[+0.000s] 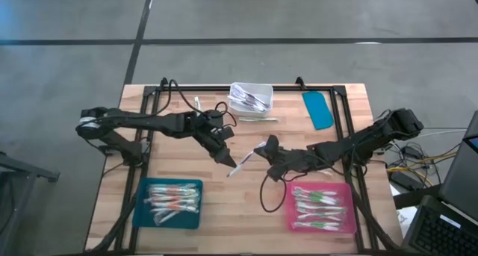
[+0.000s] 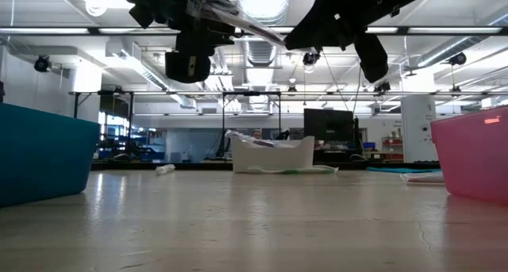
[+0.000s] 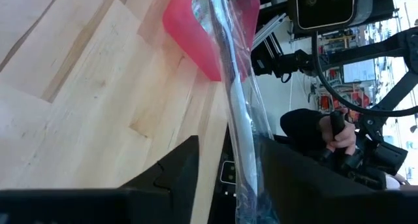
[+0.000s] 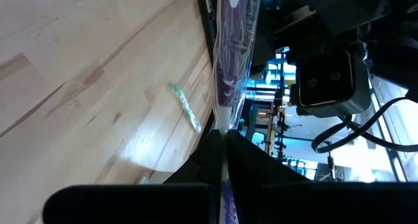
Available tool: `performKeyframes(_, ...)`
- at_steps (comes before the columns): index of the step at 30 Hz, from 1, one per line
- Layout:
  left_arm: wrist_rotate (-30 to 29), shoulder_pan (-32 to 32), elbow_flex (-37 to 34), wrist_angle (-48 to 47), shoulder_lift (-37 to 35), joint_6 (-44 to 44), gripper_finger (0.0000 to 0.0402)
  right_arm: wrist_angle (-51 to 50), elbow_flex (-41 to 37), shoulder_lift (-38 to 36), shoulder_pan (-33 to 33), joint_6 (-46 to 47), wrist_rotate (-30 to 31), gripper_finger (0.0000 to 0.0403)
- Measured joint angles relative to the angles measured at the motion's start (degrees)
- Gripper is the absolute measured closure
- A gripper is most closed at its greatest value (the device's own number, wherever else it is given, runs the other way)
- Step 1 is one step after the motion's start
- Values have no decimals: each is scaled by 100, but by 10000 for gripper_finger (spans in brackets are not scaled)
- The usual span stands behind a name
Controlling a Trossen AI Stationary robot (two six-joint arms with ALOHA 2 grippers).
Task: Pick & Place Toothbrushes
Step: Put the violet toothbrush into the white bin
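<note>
left arm: stretched from the table's left edge toward centre, left gripper (image 1: 226,160) raised above the table (image 1: 246,211)
left gripper state: fingers (image 3: 176,175) parted, a wrapped toothbrush (image 1: 245,159) lies between them; contact cannot be told
right arm: reached in from the right edge, right gripper (image 1: 267,147) held aloft at centre
right gripper state: fingers pinched closed on the other end of the same wrapped toothbrush
toothbrush position: in the air, spanned between both grippers
trays: 2 counted, teal tray (image 1: 142,215) front-left, pink tray (image 1: 293,219) front-right, toothbrushes in each, too many to count
white bin (image 1: 263,90): 1, at rear centre, more toothbrushes inside
loose toothbrushes: at least 3, one just in front of the bin (image 1: 258,119), one left of it, one under the right arm
teal lid (image 1: 318,110): 1, rear right
</note>
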Motion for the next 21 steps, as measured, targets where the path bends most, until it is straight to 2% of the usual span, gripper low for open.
performKeyframes(5,-2,0,0,2,0,22,219,10,0,0,0,0,0,392)
performKeyframes(21,120,-2,0,160,-2,-27,229,134,0,2,-209,337,34,392)
